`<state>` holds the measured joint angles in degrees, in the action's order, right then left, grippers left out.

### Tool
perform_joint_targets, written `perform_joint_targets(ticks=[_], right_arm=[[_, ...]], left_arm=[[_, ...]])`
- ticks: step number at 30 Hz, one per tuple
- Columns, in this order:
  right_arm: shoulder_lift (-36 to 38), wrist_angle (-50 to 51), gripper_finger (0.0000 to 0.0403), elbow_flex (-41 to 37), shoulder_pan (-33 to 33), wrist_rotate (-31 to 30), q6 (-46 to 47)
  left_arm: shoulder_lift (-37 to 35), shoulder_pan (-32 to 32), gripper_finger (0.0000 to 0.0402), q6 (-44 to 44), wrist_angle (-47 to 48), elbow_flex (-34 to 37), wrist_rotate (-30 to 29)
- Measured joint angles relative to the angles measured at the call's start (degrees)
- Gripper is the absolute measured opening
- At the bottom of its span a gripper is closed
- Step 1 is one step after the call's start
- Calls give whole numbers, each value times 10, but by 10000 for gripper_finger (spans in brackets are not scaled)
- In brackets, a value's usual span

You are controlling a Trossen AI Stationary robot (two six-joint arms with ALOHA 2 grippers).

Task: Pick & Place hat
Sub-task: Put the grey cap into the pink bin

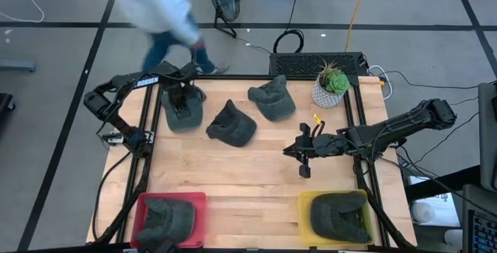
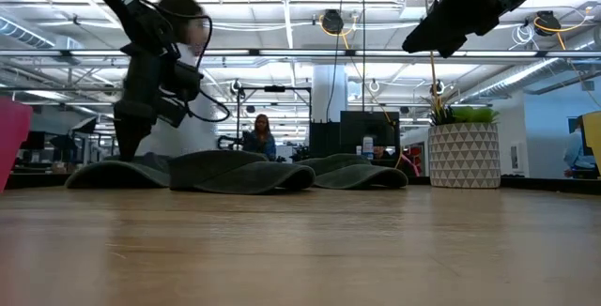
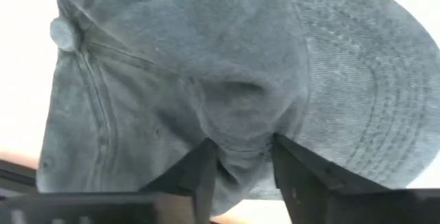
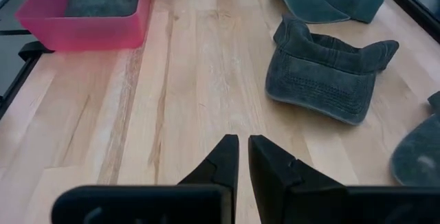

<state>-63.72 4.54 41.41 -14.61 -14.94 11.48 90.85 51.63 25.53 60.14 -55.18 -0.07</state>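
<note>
Left gripper point(image 1: 183, 107) down on grey cap point(image 1: 183, 112) at bench point(image 1: 248, 168) far left corner, jaws pinching crown fabric. Right gripper point(image 1: 304, 160) hovers mid-bench, jaws clenched, empty.

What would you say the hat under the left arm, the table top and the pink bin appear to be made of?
The hat looks like washed grey cotton twill or denim: visible weave, stitched seams, a fabric-covered button on top. The table top appears to be pale wood with a smooth finish, with plank lines and grain showing. The pink bin seems to be translucent, glossy plastic.
</note>
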Motion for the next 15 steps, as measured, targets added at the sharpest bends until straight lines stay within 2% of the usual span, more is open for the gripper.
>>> perform_joint_targets(ticks=[8, 13, 15], right_arm=[[0, 0, 22, 0, 0, -3, -2], [0, 0, 22, 0, 0, -3, -2], [0, 0, 22, 0, 0, -3, -2]], left_arm=[[0, 4, 16, 7, 7, 0, -2], [0, 3, 20, -15, 39, -3, -6], [0, 3, 23, -51, 56, -10, -13]])
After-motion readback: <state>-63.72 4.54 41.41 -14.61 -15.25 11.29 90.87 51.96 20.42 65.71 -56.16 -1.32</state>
